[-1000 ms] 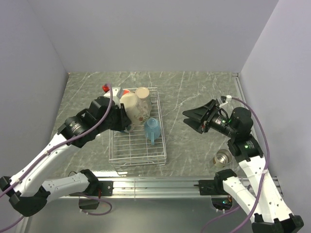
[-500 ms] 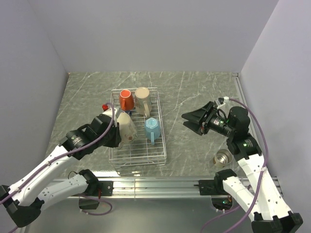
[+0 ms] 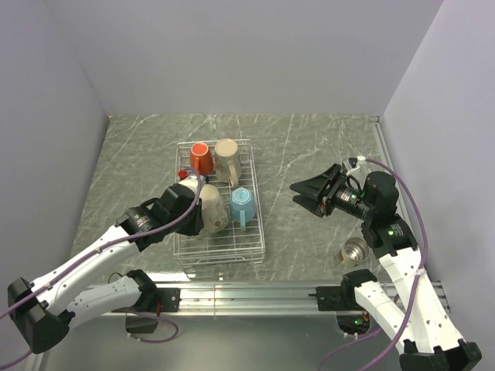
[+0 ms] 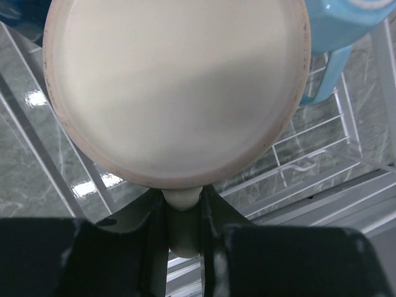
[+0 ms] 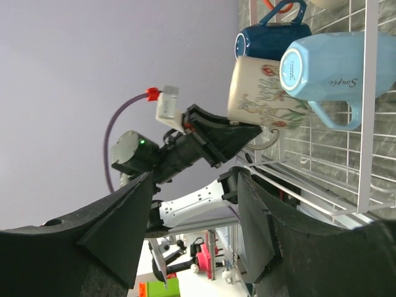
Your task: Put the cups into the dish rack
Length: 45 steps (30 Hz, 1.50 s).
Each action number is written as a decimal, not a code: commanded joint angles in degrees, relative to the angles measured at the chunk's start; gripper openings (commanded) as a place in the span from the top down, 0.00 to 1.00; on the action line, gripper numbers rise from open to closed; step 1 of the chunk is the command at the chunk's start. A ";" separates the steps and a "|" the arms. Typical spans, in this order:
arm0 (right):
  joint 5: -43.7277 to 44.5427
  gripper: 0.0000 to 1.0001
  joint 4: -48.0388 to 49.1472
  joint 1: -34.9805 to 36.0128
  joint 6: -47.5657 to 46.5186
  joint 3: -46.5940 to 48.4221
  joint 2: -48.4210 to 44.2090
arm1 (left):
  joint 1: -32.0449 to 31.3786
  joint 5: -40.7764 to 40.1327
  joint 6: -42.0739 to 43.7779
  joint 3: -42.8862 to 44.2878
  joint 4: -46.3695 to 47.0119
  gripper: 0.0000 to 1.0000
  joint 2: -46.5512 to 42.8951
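The white wire dish rack (image 3: 219, 260) stands left of centre. In it are an orange-red cup (image 3: 199, 158), a tall beige cup (image 3: 227, 160) and a light blue cup (image 3: 242, 205) with its base up. My left gripper (image 3: 193, 218) is shut on the handle (image 4: 182, 216) of the cream flowered cup (image 3: 209, 205) and holds it over the rack's left half, beside the light blue cup. The dark blue cup (image 5: 272, 38) sits just behind it. My right gripper (image 3: 305, 192) is open and empty, right of the rack. The small metallic cup (image 3: 355, 251) stands on the table by my right arm.
The rack's near third is bare wire (image 3: 220, 239). Grey marble table (image 3: 309, 139) runs to white walls at the back and both sides. A metal rail (image 3: 255, 294) lies along the near edge.
My left gripper has carried the cream cup from the rack's far end toward me and down, next to the light blue cup, uncovering the orange-red cup. The right arm has hardly moved.
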 commanded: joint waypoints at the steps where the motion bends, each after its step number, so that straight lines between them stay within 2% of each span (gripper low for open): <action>1: -0.11 0.36 0.51 -0.60 -0.90 -0.76 -1.29 | -0.15 0.58 1.53 -0.26 11.05 1.00 -0.02; 12: 0.68 0.37 -0.28 -0.69 -0.81 -1.29 -1.91 | 0.20 -1.62 3.28 -2.11 13.69 1.00 3.23; 22: 1.64 0.37 -2.48 -0.86 -1.61 -0.59 -2.70 | 5.65 1.98 7.07 -2.72 17.91 1.00 8.41; 29: 2.70 0.37 -4.76 -0.87 -2.74 0.03 -3.14 | 6.00 2.87 6.28 -2.46 20.37 0.99 12.80; 30: 2.96 0.37 -5.38 -0.87 -3.79 0.29 -3.14 | 6.00 2.95 6.28 -2.29 20.55 0.97 13.25; 31: 3.49 0.37 -6.34 -0.95 -4.59 0.64 -2.97 | 5.92 3.04 6.10 -1.94 20.55 0.89 13.60; 33: 5.33 0.37 -10.29 -0.95 -8.08 2.40 -2.70 | 5.92 3.21 6.01 -1.76 20.64 0.80 14.04; 34: 6.12 0.37 -11.96 -0.87 -9.41 3.97 -2.35 | 6.00 3.22 6.01 -1.41 20.64 0.70 14.13; 36: 9.02 0.37 -17.41 -0.95 -13.37 5.30 -2.00 | 5.92 2.78 6.10 -1.14 20.11 0.62 14.13; 37: 9.72 0.37 -18.90 -0.95 -14.43 6.26 -1.74 | 5.92 2.69 6.10 -1.05 19.94 0.53 13.96; 38: 11.38 0.37 -21.35 -0.78 -15.39 6.53 -1.65 | 6.00 2.43 6.10 -0.97 19.67 0.49 13.78; 40: 12.89 0.37 -23.39 -0.87 -17.68 6.88 -1.73 | 6.00 2.69 6.19 -1.05 19.32 0.44 13.69; 45: 16.57 0.37 -27.44 -0.87 -19.79 6.53 -2.44 | 5.92 2.60 5.66 -1.06 18.27 0.39 12.82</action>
